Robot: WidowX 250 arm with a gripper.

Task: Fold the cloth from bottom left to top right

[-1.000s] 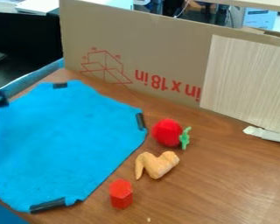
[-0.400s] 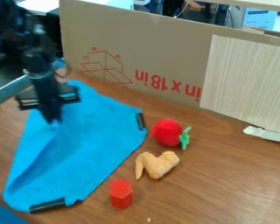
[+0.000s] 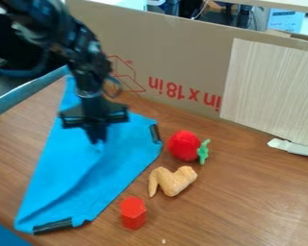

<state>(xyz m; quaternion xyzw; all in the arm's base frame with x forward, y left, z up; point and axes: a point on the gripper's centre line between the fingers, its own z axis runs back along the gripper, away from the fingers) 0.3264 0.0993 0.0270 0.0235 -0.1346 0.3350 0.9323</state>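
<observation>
The fold looks part made, so the step in hand is to carry the pinched edge of the cloth (image 3: 118, 158) toward the far right. Best keep the end effector (image 3: 97, 139) low and the pull gentle, since a hard tug could drag the whole cloth over the bench (image 3: 247, 202). Past the far edge tape (image 3: 155, 133), lower and let go, short of the red toy (image 3: 184, 145).

The end effector is narrow, its tips together and seemingly nipping the cloth, which lies on the bench's left side, its left part drawn inward.
</observation>
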